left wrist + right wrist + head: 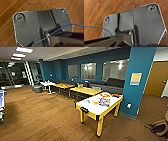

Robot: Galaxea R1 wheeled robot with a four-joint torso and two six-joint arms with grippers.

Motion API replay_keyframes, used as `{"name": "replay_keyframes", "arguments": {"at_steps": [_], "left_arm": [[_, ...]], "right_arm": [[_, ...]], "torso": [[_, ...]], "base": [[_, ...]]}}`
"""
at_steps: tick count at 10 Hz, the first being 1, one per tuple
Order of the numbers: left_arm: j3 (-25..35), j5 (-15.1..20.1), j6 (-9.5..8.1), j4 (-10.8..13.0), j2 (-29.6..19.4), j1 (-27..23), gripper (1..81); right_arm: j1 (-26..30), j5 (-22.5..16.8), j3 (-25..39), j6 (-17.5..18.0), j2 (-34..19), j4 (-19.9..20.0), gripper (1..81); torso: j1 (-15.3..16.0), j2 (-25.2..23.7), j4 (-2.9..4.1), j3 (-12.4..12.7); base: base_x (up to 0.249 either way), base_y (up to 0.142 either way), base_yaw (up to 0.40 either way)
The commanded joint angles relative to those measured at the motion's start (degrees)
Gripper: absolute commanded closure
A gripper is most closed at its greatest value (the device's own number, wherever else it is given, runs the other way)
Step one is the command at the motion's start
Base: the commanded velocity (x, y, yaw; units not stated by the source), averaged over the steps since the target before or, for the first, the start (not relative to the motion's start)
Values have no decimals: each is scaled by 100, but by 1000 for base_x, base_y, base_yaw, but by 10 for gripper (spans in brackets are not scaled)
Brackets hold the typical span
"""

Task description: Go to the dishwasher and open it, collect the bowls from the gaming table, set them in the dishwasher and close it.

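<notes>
The gaming table (100, 105) stands before a pillar (135, 79) (benches (85, 91) behind it).

Wood floor (42, 119) across the lower frame; teal walls (140, 62) with windows (88, 71) at upper centre, ceiling lights (24, 50) upper left, yellow tables (85, 90) mid-frame.

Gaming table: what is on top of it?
The gaming table carries colourful shapes, orange, blue and grey, toward its far end; whether they are bowls is too blurred to tell.
</notes>
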Motion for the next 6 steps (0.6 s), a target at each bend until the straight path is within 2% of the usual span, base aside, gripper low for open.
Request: {"name": "replay_keyframes", "arguments": {"at_steps": [1, 6], "left_arm": [[26, 313, 6, 37, -12, -233, 10], [26, 304, 6, 37, -12, -233, 10]], "right_arm": [[217, -264, 40, 8, 11, 45, 10], [225, -264, 40, 8, 11, 45, 10]], "torso": [[0, 0, 0, 0], [2, 2, 0, 0]], "base": [[136, 0, 0], [139, 0, 0]]}}
